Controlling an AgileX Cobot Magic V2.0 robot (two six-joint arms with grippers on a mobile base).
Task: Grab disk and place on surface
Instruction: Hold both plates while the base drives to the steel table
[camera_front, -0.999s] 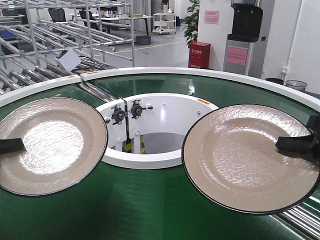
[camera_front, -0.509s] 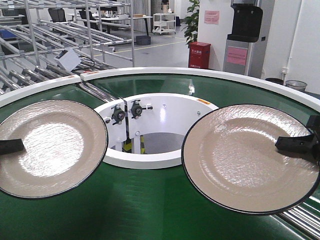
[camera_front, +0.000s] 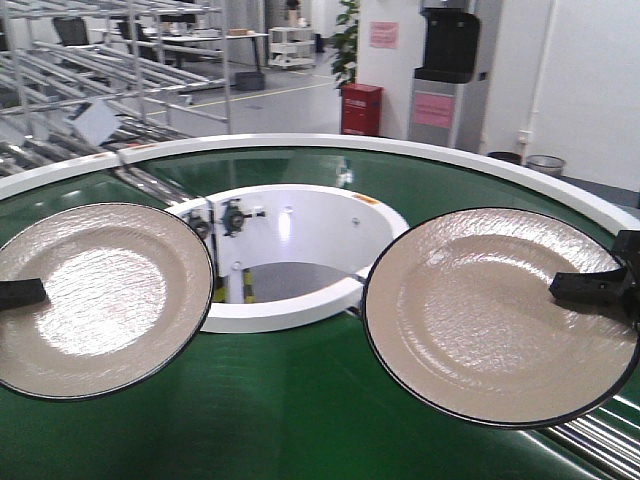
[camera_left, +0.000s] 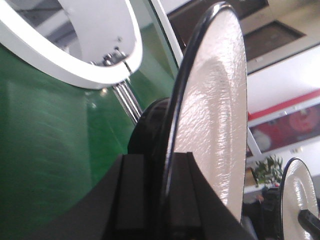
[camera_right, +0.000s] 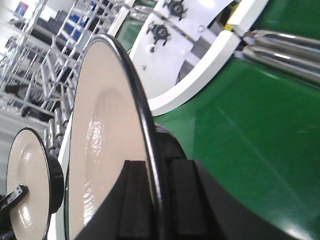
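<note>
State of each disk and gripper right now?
left disk, held by its rim, face up above green belt.
right disk, held by its rim, face up above green belt.
left gripper, shut on left disk.
right gripper, shut on right disk.

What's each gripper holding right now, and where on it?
Left gripper pinches the left disk at its outer rim; right gripper pinches the right disk likewise.
</note>
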